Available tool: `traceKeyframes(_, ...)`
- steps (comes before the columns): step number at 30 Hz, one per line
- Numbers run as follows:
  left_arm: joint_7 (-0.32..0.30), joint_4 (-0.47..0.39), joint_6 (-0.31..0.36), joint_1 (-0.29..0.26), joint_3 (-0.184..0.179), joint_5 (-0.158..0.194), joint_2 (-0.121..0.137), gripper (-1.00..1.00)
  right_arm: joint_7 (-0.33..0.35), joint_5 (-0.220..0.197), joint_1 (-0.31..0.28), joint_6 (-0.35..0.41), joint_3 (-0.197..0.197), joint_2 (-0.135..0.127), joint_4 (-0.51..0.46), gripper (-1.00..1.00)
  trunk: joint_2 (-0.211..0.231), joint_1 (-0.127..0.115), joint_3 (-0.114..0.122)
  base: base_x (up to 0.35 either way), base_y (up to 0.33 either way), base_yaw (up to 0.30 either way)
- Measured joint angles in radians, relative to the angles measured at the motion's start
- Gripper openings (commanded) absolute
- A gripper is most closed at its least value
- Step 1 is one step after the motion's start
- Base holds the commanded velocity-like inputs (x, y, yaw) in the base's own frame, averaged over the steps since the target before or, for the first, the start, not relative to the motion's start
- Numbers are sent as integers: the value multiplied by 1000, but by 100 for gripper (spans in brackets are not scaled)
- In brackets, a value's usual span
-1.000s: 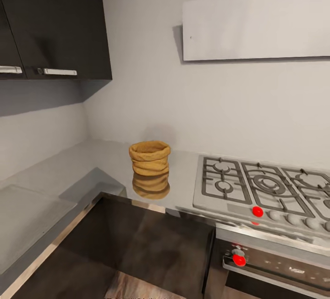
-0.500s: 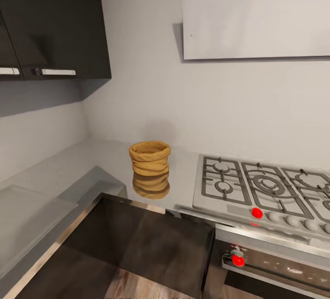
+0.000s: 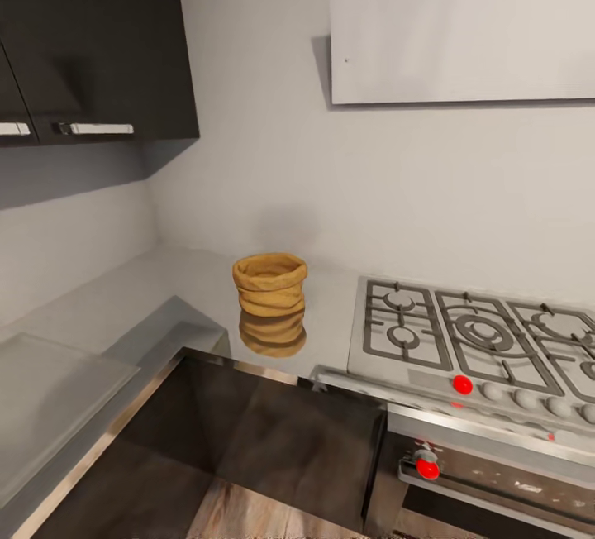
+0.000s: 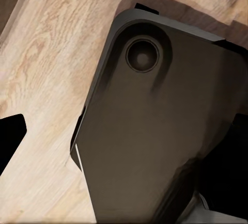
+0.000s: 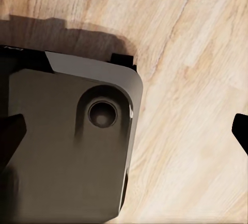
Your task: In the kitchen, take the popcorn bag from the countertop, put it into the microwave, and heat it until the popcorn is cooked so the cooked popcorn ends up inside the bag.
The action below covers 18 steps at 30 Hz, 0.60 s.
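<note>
as the view edges up, popcorn bag [image 3: 269, 284] unmoved, countertop [image 3: 157, 287]

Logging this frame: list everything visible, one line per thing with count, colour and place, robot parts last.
popcorn bag: 1, tan-orange, upright on the countertop, left of the hob, apart from it
countertop: 1, glossy grey, running into the corner, mirroring the bag
gas hob: 1, grey with dark grates, red knob at front, right side
oven: 1, dark steel, red knob, below the hob
hood: 1, white flat panel, on the wall above the hob
wall cabinets: dark, pale handles, upper left
wooden floor: light wood, beneath the robot
robot base: dark grey, over the floor
gripper fingertips: black, at the wrist views' edges; spread apart
</note>
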Motion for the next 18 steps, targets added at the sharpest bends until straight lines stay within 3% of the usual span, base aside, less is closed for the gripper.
traceKeyframes(18, 0, 0, 0, 0, 0, 0, 2, 100, 0, 0, 0, 0, 1, -2, 0, 100, 0, 0, -28, 0, 0, 0)
